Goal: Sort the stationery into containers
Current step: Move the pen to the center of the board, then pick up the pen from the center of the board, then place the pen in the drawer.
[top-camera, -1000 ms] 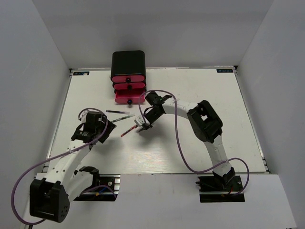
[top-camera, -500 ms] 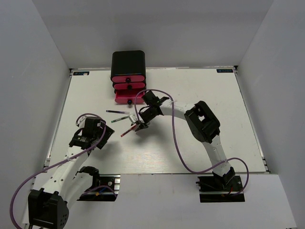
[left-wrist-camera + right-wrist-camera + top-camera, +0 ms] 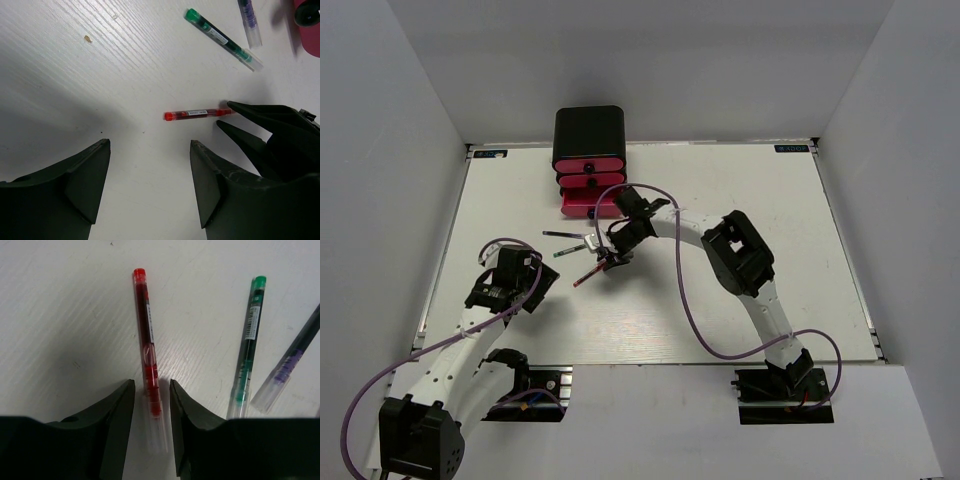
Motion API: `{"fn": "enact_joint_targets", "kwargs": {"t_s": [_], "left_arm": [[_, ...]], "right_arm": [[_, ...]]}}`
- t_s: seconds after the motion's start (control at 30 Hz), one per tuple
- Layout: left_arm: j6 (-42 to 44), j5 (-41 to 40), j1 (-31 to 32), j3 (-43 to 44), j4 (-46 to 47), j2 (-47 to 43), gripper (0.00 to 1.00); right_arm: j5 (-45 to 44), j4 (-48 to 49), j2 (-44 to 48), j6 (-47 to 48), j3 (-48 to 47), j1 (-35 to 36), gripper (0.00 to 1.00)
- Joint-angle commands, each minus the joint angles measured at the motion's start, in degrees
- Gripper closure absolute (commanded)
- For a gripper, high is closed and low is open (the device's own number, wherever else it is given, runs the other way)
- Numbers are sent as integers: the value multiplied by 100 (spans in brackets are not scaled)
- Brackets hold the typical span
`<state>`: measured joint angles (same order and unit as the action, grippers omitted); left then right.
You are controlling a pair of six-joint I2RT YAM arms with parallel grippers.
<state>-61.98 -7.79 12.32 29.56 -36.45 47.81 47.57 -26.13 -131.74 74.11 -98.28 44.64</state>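
A red pen (image 3: 585, 277) lies on the white table and also shows in the left wrist view (image 3: 197, 114) and the right wrist view (image 3: 147, 355). My right gripper (image 3: 607, 262) is low over its clear end. Its jaws (image 3: 152, 385) straddle the pen with a small gap on each side, so it is partly open. A green pen (image 3: 570, 250) (image 3: 248, 340) and a purple pen (image 3: 563, 235) (image 3: 290, 360) lie just beyond. My left gripper (image 3: 544, 274) (image 3: 150, 145) is open and empty, to the left of the red pen. The pink drawers (image 3: 588, 160) stand at the back, with the lowest drawer (image 3: 588, 205) pulled out.
The right arm's black fingers (image 3: 260, 120) show at the right of the left wrist view, at the red pen's end. The drawer box stands right behind the pens. White walls enclose the table (image 3: 740, 290) on three sides.
My right gripper has moved left and its jaws now straddle the red pen's end. My left arm drew back towards its base a second ago and has since stayed still.
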Motion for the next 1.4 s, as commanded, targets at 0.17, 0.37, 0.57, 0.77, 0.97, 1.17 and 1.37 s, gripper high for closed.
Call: {"fn": "enact_joint_targets", "kwargs": {"t_s": [0.17,0.37,0.57,0.77,0.97,1.17,1.37], "left_arm": [[-25,-47,-28,-29,111,0,25],[-25,-47,25,-82,454,53,25],[-25,-47,25,-135,1051,307,23],[176,15,-28,31,1597,896,23],[1195,-249,-28,620,1667,1677,23],[1759,-249,-28,1016,1720,2144,24],[1812,-126,-28,1148,1614,2390,24]], "right_arm": [[-573,-1367,-273,595,-675,-17,66],[-986,-2361,-282,1299,-710,-17,84],[-803,-2749,-54,1212,-622,-122,100],[-398,-800,1035,-498,255,-403,100],[-1073,1092,1775,-1828,513,-737,100],[-1434,1383,1345,-1988,-164,-957,100],[-1663,1435,354,-1926,-1552,-879,100]]}}
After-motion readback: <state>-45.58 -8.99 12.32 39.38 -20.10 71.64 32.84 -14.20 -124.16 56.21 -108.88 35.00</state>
